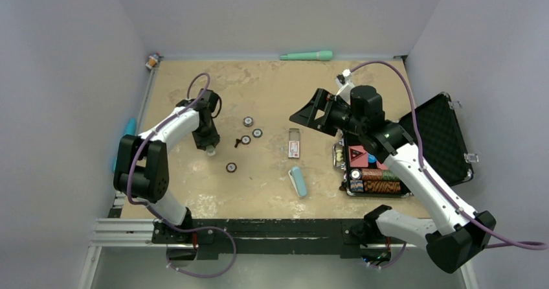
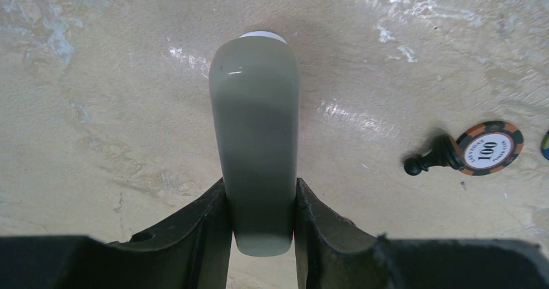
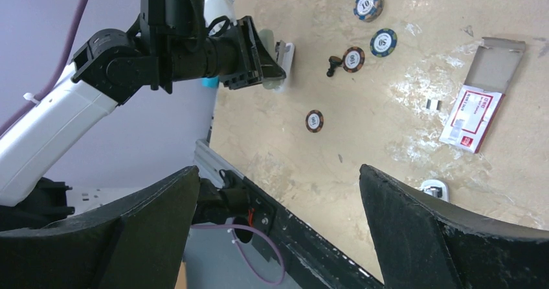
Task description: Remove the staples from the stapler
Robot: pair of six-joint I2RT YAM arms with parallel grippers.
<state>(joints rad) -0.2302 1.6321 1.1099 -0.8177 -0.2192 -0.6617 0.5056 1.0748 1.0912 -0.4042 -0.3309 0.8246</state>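
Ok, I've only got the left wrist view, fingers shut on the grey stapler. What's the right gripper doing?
Observer: The right gripper is open and empty, raised well to the right of your left gripper and the grey stapler.
Operator: Any staple box out?
Observer: Yes, an open red-and-white box lies flat mid-table, right of the poker chips.
Operator: Anything else near it?
Observer: A light blue oblong object lies just nearer the arm bases.

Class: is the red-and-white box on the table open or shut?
Open: the box lies flat with its end flap folded out.
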